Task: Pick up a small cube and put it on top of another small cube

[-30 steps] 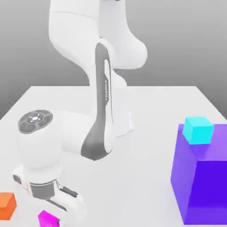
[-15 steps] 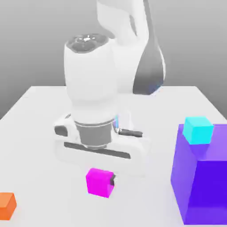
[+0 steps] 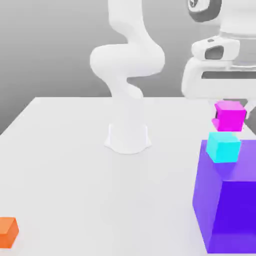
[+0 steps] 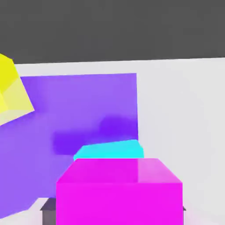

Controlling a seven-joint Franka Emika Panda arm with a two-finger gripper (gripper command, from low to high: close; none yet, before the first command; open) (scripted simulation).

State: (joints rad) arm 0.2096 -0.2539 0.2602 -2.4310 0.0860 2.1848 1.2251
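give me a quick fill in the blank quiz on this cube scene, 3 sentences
1. The magenta cube is directly above the ____ cube.
2. The cyan cube rests on top of the big ____ block.
3. The small cube alone on the table, near the exterior view's lower left corner, is ____.

Missing words: cyan; purple; orange
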